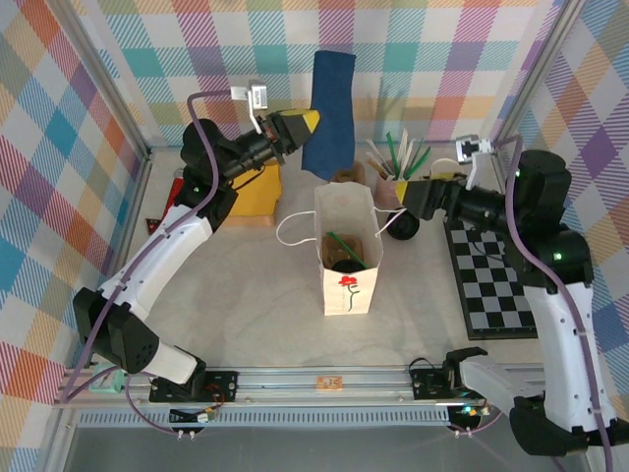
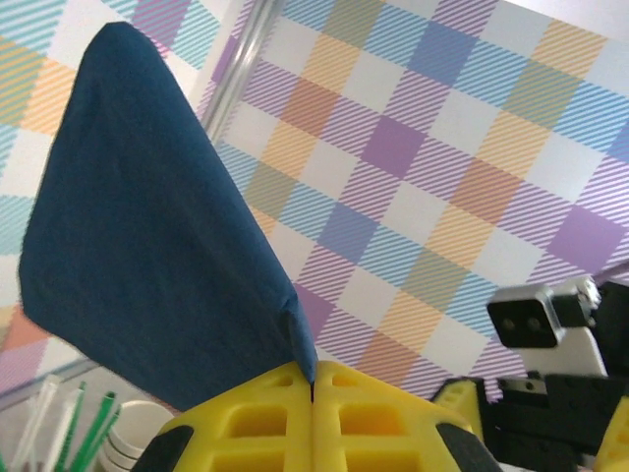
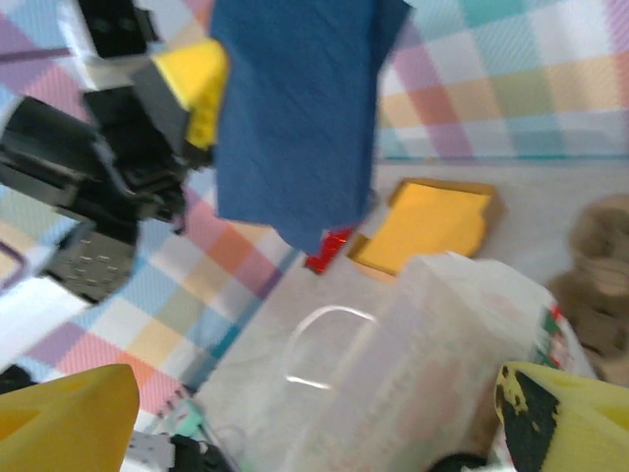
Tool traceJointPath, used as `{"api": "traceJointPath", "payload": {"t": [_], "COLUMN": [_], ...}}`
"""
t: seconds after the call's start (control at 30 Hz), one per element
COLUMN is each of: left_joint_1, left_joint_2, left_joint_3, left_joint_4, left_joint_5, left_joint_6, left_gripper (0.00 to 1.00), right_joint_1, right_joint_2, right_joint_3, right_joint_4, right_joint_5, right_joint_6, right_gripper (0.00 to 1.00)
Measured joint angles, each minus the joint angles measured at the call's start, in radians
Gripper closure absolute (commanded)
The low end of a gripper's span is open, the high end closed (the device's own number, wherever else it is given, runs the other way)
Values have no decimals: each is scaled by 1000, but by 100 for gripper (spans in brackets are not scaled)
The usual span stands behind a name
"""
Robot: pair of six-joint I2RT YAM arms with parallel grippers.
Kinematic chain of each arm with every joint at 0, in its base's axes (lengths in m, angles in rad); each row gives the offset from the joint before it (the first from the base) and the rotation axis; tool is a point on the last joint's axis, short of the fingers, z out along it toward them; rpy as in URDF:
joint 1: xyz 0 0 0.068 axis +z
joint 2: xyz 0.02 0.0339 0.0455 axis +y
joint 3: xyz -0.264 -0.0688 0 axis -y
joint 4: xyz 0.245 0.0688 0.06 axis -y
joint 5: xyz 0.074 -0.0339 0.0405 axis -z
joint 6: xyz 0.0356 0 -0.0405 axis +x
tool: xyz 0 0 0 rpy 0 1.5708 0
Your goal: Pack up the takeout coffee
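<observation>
Two hands: left hand (image 2: pixel 313 393) pinching a blue napkin (image 1: pixel 329 108), right hand (image 3: pixel 314 418) spread beside the white bag (image 1: pixel 349 265).

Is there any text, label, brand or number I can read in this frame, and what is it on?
No text here is readable.
White paper bag: printed red flower on a green stem, no words.
Small orange tag on the front rail: too small to read.

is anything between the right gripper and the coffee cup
The cup seems to sit inside the white bag, so its side wall stands between it and the open right gripper. Above, only a green straw crosses its open mouth.
</observation>
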State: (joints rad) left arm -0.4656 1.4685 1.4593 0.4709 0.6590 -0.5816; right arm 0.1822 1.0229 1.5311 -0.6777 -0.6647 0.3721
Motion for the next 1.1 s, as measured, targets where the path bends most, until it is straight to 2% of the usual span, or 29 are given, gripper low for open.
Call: {"api": "traceJointPath", "payload": {"t": [0.3,0.67,0.97,1.1], "left_joint_1": [-37,-107,-165,-180], "left_joint_2": [-46,-71,-55,-37], "left_joint_3": [-43,-71,-77,-77], "left_joint_4": [102,181,221,225], "left_joint_5": [37,56,59,58], "left_joint_6": [-93,-145,-163,-164], "left_gripper": [100,100,100,100], "right_joint_1": [0,0,23,61], "right_joint_2": [171,249,278,301], "right_joint_3": [77,57,33,33], "right_joint_4": [219,420,563,593], "right_joint_5": [-164,-255,-308,-322], "right_joint_6": [97,270,378,401], "right_gripper": [2,4,9,17]}}
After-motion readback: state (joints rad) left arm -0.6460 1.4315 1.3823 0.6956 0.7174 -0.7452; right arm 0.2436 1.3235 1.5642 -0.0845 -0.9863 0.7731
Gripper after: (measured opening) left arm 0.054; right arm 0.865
